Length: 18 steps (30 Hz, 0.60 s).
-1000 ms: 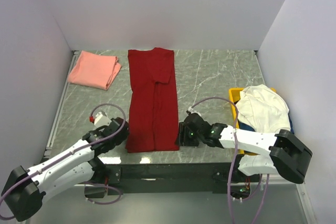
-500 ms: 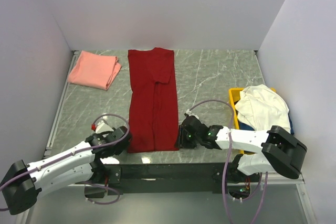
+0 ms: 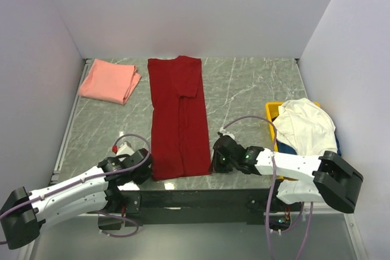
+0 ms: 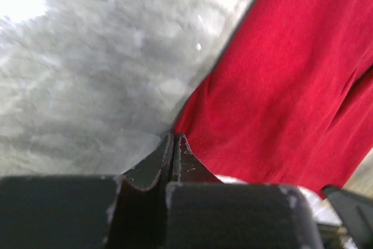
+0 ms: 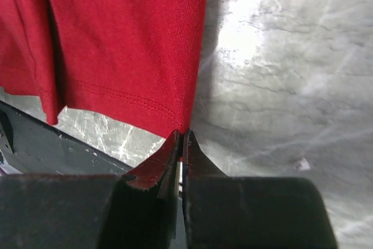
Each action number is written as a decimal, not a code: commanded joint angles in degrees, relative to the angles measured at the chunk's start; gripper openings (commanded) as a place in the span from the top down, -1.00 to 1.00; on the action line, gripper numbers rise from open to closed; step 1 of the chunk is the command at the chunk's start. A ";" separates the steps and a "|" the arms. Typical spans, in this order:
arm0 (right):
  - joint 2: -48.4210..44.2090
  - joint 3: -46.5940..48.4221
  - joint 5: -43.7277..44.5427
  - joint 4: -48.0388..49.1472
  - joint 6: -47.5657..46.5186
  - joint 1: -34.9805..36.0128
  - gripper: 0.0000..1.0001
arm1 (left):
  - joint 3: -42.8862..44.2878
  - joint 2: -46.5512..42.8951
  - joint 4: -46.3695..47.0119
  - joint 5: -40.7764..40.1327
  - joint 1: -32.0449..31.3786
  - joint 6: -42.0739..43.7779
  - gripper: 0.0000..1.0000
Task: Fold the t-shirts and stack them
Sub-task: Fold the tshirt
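White walls (image 3: 183, 10) close in the grey marbled bench (image 3: 250, 89) on three sides. Its widest bare stretch lies between the deep red t-shirt (image 3: 178, 120) and the yellow tray (image 3: 270, 114) at the right edge, and a narrower strip runs along the shirt's left side. The red shirt, folded into a long strip, reaches from the far edge almost to the front edge, its hem close to the dark front rail. The left end effector (image 3: 148, 172) is clenched on the hem's near-left corner and the right end effector (image 3: 214, 165) on the near-right corner, both low against the bench. A folded salmon pink t-shirt (image 3: 109, 81) sits in the far-left corner, well apart from both. A cream white t-shirt (image 3: 304, 125) is heaped over the tray, beside the right arm.
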 commanded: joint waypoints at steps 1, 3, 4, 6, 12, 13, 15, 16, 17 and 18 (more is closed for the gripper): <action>-3.30 1.21 2.71 -3.78 -1.46 -0.26 0.94 | 2.70 -0.59 -0.30 4.33 -0.55 2.71 0.99; -4.44 1.30 2.88 -5.09 -1.73 -0.44 0.94 | 3.84 -1.12 0.14 6.25 -0.64 4.30 0.99; -4.71 1.30 3.06 -5.54 -1.82 -0.53 0.95 | 4.20 -1.30 0.31 6.88 -0.64 5.96 0.99; -5.85 1.21 3.06 -6.16 -1.82 -0.53 0.95 | 4.81 -1.30 2.24 9.50 -0.64 7.99 0.87; -7.79 -0.45 2.97 -7.13 -1.29 -0.44 0.95 | 2.71 2.12 10.24 16.98 -0.73 13.70 0.76; -7.97 -0.72 2.89 -7.13 -1.20 -0.44 0.95 | 2.45 2.56 10.60 17.42 -0.73 13.97 0.71; -8.14 -1.51 2.97 -7.21 -1.20 -0.53 0.94 | 2.35 3.71 11.39 18.66 -0.73 15.46 0.61; -8.32 -1.60 2.97 -7.47 -1.29 -0.44 0.92 | 2.70 3.97 10.87 19.01 -0.73 15.99 0.50; -8.75 -1.77 3.06 -7.74 -1.46 -0.44 0.86 | 3.75 3.98 10.43 19.01 -0.73 16.52 0.42; -9.11 -1.86 3.41 -8.61 -1.73 -0.44 0.73 | 4.37 3.71 8.60 18.92 -0.73 17.39 0.32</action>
